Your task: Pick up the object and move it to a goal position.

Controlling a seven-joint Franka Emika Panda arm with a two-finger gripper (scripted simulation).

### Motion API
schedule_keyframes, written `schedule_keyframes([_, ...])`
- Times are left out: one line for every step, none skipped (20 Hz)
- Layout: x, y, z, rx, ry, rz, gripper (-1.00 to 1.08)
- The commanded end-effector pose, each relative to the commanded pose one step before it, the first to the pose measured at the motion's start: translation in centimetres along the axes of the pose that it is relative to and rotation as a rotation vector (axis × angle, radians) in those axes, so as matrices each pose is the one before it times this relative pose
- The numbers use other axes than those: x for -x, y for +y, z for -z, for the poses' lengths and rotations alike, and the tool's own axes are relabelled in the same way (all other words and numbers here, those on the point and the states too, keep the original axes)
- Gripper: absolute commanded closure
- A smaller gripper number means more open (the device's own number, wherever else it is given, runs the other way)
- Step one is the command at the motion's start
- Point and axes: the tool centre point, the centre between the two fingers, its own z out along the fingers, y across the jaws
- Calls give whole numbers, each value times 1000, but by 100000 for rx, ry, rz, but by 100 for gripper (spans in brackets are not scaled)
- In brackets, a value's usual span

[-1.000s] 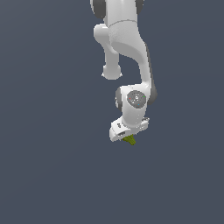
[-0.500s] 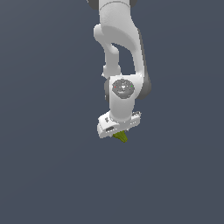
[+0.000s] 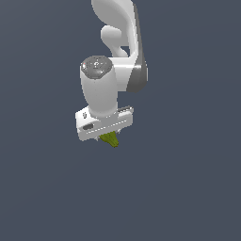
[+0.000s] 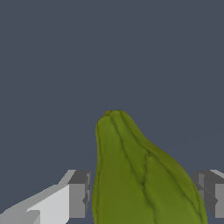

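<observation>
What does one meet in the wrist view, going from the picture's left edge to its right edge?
One finger of the gripper → the olive-green object → the other finger.

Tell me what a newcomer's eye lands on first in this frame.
The white arm fills the upper middle of the exterior view against plain dark grey. Under its claw pokes the olive-green object. In the wrist view that ridged green object looms large between the grey fingers.
</observation>
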Motion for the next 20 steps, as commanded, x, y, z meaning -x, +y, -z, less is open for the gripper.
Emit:
schedule_keyframes([470, 2118, 2406, 36, 164, 80, 108])
schedule_keyframes([177, 835, 888, 0, 0, 0, 108])
schedule_keyframes([174, 830, 882, 0, 0, 0, 108])
schedule_keyframes([170, 825, 874, 0, 0, 0, 108])
schedule_keyframes([166, 820, 866, 0, 0, 0, 108])
schedule_keyframes([162, 814, 857, 0, 0, 0, 108])
schedule_keyframes([158, 806, 848, 0, 0, 0, 108])
schedule_keyframes([150, 782, 820, 0, 0, 0, 108])
schedule_keyframes([139, 740, 773, 0, 0, 0, 108])
schedule_keyframes([129, 701, 730, 0, 0, 0, 108])
schedule_keyframes([120, 666, 692, 0, 0, 0, 108])
schedule_keyframes([112, 634, 657, 0, 0, 0, 108])
schedule_keyframes([104, 604, 624, 0, 0, 0, 108])
schedule_keyframes([97, 577, 594, 0, 0, 0, 108])
schedule_keyframes([80, 515, 595, 62, 6, 31, 108])
schedule_keyframes([84, 527, 540, 0, 0, 0, 108])
schedule_keyframes([78, 504, 515, 0, 0, 0, 108])
schedule_keyframes([73, 482, 492, 0, 0, 0, 108])
schedule_keyframes([67, 462, 469, 0, 0, 0, 108])
schedule_keyframes([64, 435, 458, 59, -27, -24, 108])
